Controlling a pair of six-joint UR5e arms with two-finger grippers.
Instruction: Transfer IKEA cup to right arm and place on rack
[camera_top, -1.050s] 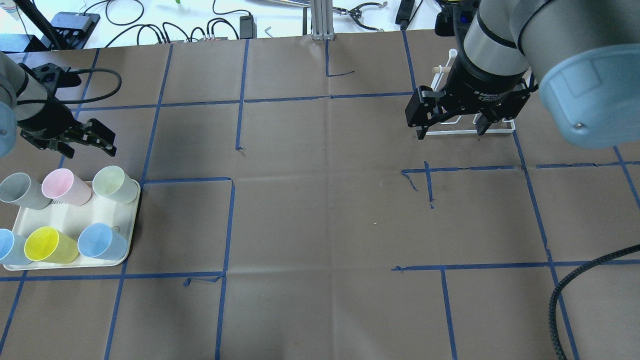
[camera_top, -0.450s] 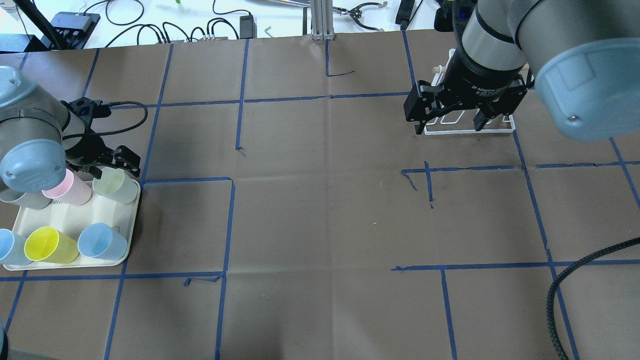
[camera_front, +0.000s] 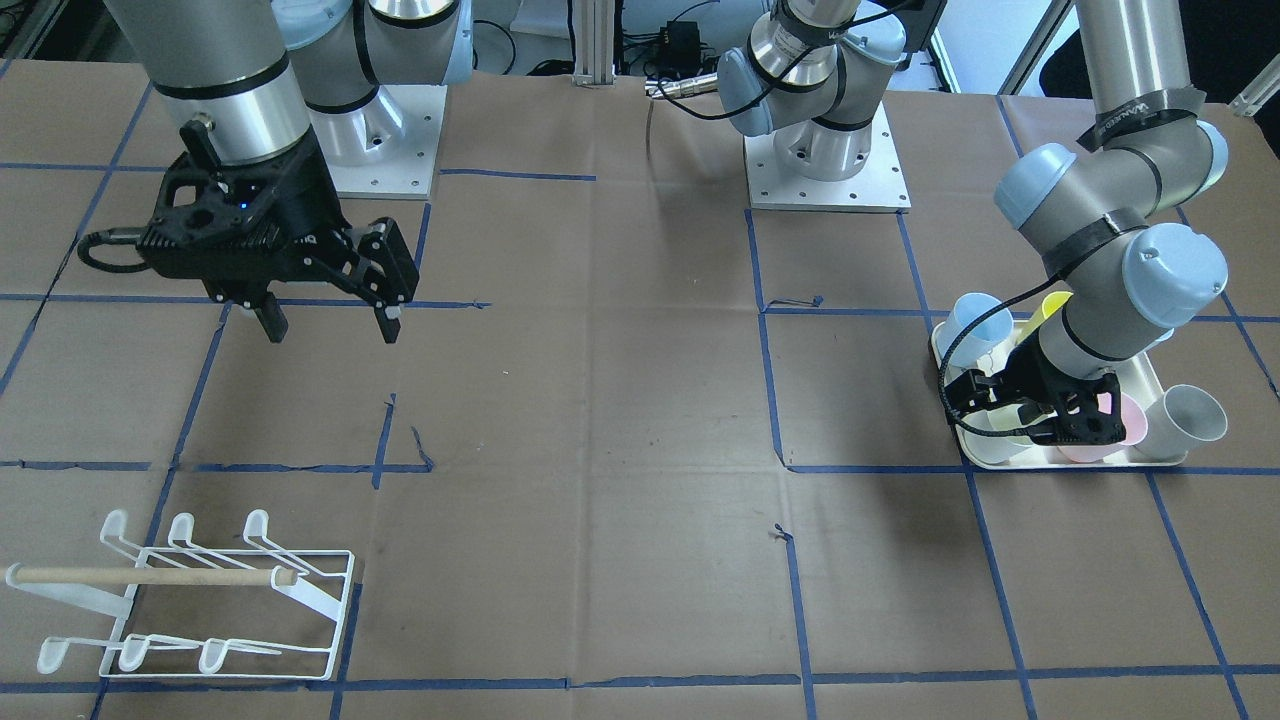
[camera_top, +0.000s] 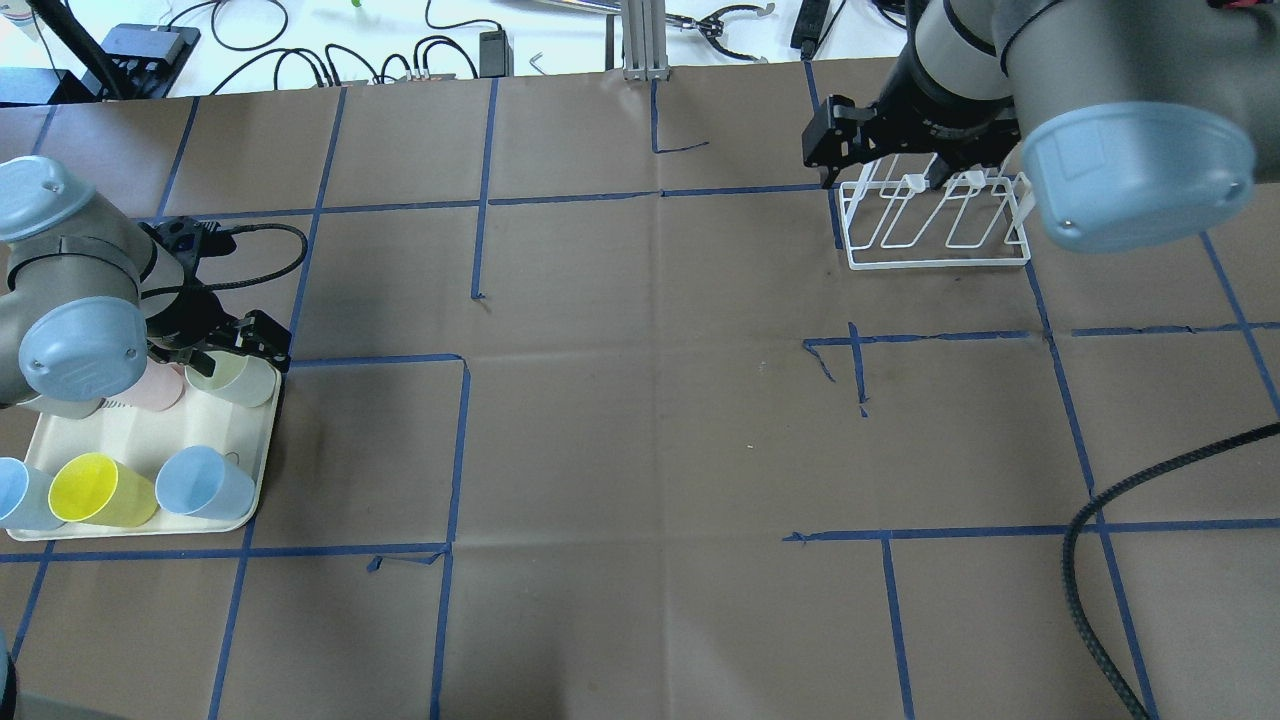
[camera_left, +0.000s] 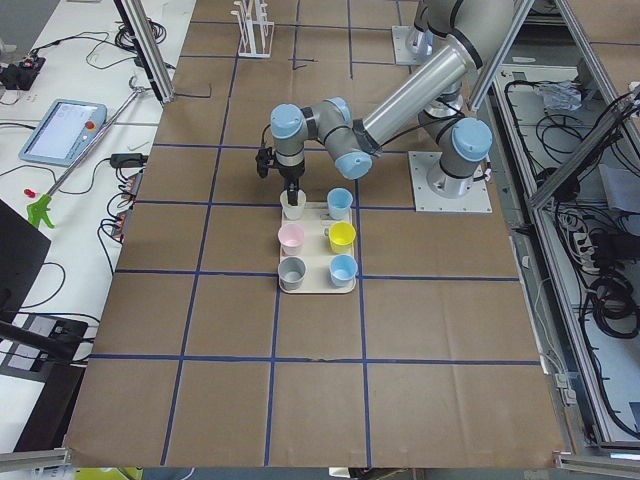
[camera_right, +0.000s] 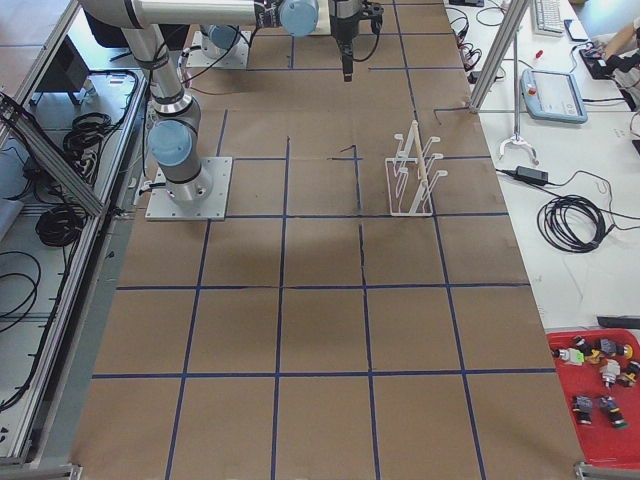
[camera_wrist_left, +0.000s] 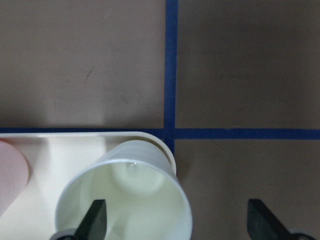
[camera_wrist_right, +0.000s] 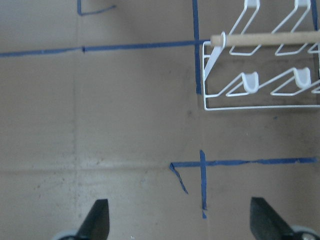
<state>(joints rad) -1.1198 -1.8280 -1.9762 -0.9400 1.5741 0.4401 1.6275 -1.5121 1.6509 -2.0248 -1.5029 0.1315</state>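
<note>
Brown paper taped into blue squares covers the bench (camera_top: 640, 430), and the work sits at opposite ends of it, which is why a handover is needed at all. At the robot's left end a cream tray (camera_top: 130, 440) carries six cups standing mouth up. I have the left hand (camera_wrist_left: 180, 221) down at the tray's corner over the pale green cup (camera_wrist_left: 125, 195), which I take to be this round's cup. The wrist camera shows the fingers apart, one fingertip (camera_wrist_left: 95, 222) dipped inside the cup's mouth and the other outside over bare paper, so the cup wall stands between them; nothing is pinched yet. I read that as a rim grasp, chosen because the pink cup (camera_top: 155, 390) stands just beside it and leaves little room to straddle the whole body. At the far end the white wire rack (camera_top: 935, 225) stands with its prongs bare and a wooden dowel (camera_wrist_right: 270, 38) across it. The right arm (camera_front: 215, 70) holds the right hand (camera_front: 330, 330) high, fingers spread and empty, looking down at paper with the rack at the edge of its view. I judge it is moving to stay clear of the rack and ready to come to the middle for the cup. Next I need to close on the wall and lift straight up, so the neighbours are not knocked.
</note>
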